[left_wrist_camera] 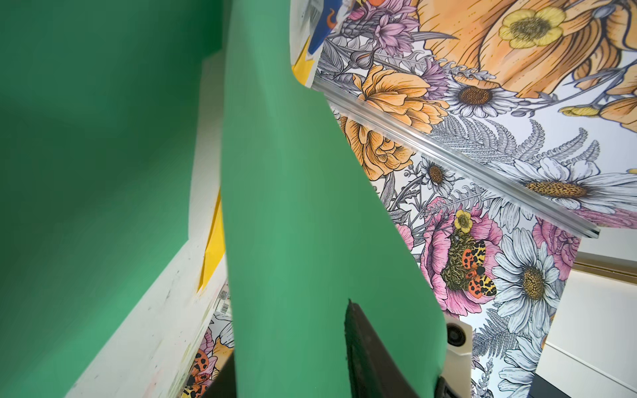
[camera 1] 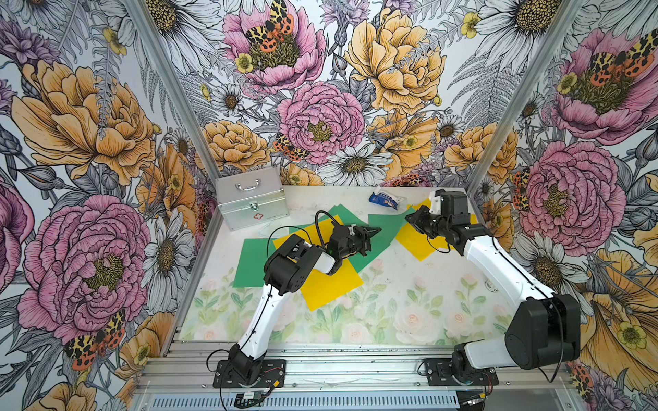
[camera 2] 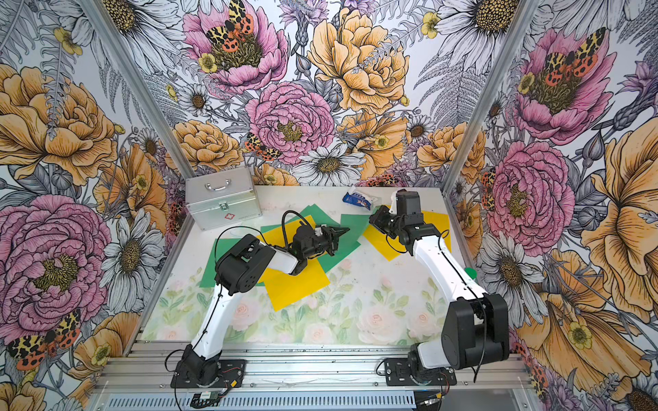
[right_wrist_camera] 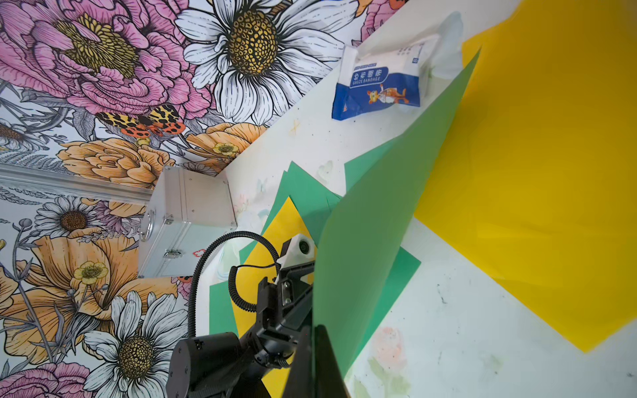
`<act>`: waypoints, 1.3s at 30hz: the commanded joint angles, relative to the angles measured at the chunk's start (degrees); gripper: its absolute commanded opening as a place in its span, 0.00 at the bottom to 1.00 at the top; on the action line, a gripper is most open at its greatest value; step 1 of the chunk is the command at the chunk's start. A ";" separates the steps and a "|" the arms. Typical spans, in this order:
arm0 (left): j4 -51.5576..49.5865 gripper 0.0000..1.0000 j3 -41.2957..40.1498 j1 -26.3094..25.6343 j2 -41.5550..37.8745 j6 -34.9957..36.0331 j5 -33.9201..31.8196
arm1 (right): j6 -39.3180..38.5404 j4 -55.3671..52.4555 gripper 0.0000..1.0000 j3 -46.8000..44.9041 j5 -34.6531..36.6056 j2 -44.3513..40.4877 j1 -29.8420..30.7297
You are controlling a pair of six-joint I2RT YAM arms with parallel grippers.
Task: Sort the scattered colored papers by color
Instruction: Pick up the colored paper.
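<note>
- Top views first, mid-table: a raised green paper sheet (camera 1: 386, 224), thin and rectangular, strung between the two arms above the white flower-printed tabletop (camera 1: 391, 302).
- Right gripper (camera 1: 411, 217) at one end of it, clenched on the edge. Left gripper (camera 1: 374, 233) at the other end, black fingers either side of the paper; biting or merely straddling, cannot tell.
- Under the left arm: a large yellow paper sheet (camera 1: 327, 284) lying over a flat green paper sheet (camera 1: 251, 263). Under the right arm: a second yellow paper sheet (camera 1: 413, 242).
- Back left, a silver metal case (camera 1: 249, 199); back middle, a small blue-and-white packet (camera 1: 384, 199).
- Same picture in both top views: raised green paper sheet (camera 2: 356, 224) spanning from left gripper (camera 2: 341, 231) to right gripper (camera 2: 374, 217).
- Over to the left wrist: green sheet (left_wrist_camera: 293, 206) curving up through the middle, one dark finger (left_wrist_camera: 358, 344) in front of its face.
- Right wrist: green sheet (right_wrist_camera: 379, 206) standing on edge out of a dark finger (right_wrist_camera: 320, 358), left gripper's tips hidden behind it, packet (right_wrist_camera: 379, 82) and yellow sheet (right_wrist_camera: 551, 172) beyond.
</note>
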 commanded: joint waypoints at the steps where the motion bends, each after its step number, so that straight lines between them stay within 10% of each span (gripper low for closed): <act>1: 2.03 0.38 -0.95 0.68 -2.49 1.80 -0.57 | -0.26 0.92 0.00 -1.09 0.91 -2.45 -0.88; 16: -5.91 0.03 -2.66 1.93 -6.90 10.27 0.92 | -1.35 0.47 0.01 -4.89 0.70 -3.74 -3.29; 28: -38.91 0.00 4.05 1.64 -15.58 36.58 -0.98 | -10.53 -11.27 0.81 -1.66 8.74 -5.22 -6.64; 33: -65.46 0.00 17.58 -2.49 -18.09 56.85 -9.58 | -14.30 -16.37 0.87 1.14 16.39 -7.65 -7.87; 39: -72.74 0.00 29.92 -10.77 -17.41 70.47 -12.97 | -13.40 -16.32 0.92 2.31 18.85 -10.52 -8.49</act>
